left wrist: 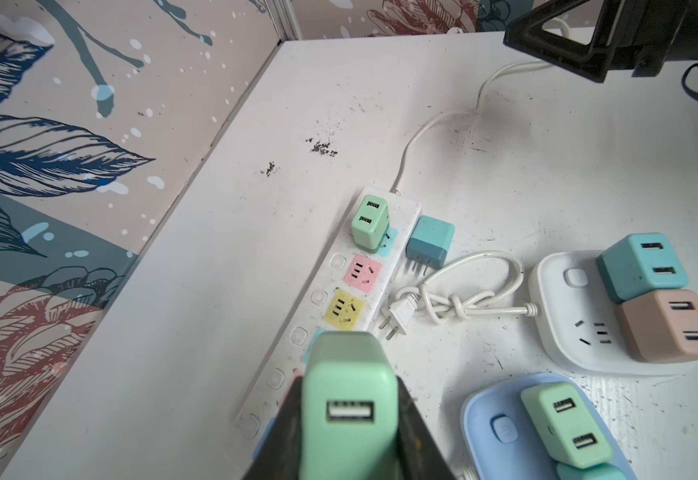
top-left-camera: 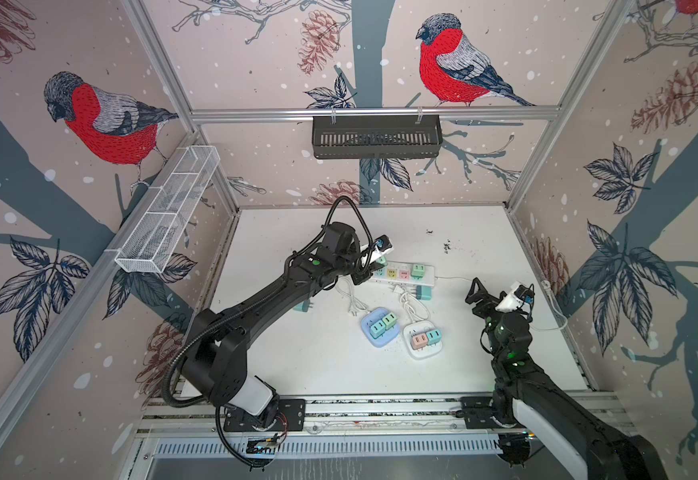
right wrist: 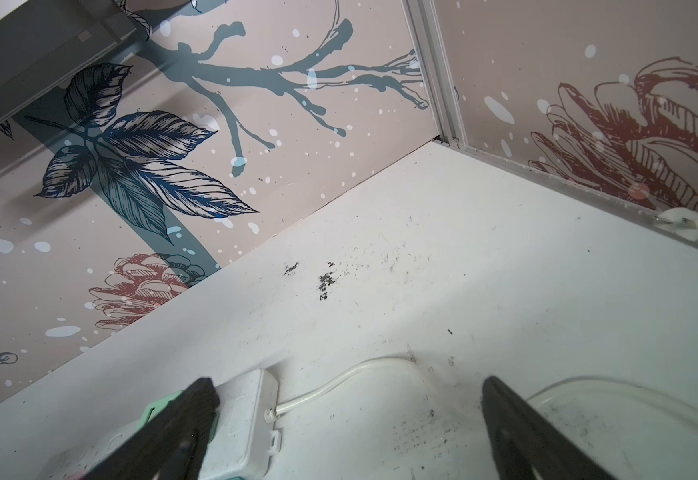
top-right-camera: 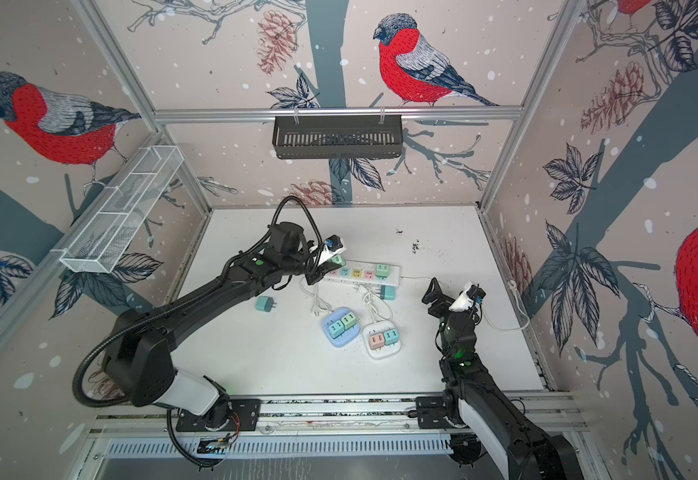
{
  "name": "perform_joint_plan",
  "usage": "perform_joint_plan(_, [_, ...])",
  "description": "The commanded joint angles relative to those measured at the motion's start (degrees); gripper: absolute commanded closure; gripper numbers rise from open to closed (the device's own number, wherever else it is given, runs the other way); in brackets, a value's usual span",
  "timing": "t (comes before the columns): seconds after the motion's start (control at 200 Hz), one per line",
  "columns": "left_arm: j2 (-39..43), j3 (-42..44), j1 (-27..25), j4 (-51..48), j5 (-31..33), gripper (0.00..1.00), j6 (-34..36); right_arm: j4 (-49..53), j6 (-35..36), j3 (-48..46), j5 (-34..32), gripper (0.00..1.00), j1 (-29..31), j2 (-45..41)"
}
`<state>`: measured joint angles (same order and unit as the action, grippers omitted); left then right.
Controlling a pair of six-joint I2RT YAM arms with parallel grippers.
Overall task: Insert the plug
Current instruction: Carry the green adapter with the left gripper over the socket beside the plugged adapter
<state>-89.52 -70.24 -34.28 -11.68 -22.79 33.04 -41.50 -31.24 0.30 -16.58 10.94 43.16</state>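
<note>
This is a robot test cell in a lab. Bare aluminium frame bars (top-left-camera: 372, 113) box in a small white counter (top-left-camera: 322, 365), and the panels between them carry printed bullfinch wallpaper (top-left-camera: 451, 66). A black left arm (top-left-camera: 255, 303) and right arm (top-left-camera: 546, 415) are bolted to a slotted rail (top-left-camera: 380, 409) along the lower edge of both top views. A black basket (top-left-camera: 376, 141) hangs from the bar at upper centre, and a white wire-mesh basket (top-left-camera: 168, 212) hangs at the left. A power strip (top-left-camera: 405, 272) and loose charger plugs (top-left-camera: 425, 293) lie on the counter.
</note>
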Motion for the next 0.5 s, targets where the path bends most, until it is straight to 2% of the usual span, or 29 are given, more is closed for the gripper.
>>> perform_joint_plan(0.0, [-3.79,-5.08,0.03,-6.38,-2.54,1.0,5.48,-2.71,0.64,-0.21,-0.42,0.01,0.29,1.1])
perform_joint_plan(0.23, [-14.99,-17.24,0.01,-15.39,-3.23,1.0,8.42,-2.01,1.34,2.71,-0.41,0.01,1.01,6.23])
perform_joint_plan(0.495, [-29.54,-36.44,0.05,-29.13,-1.74,1.0,9.72,-1.59,2.03,4.71,0.11,0.01,1.52,9.73])
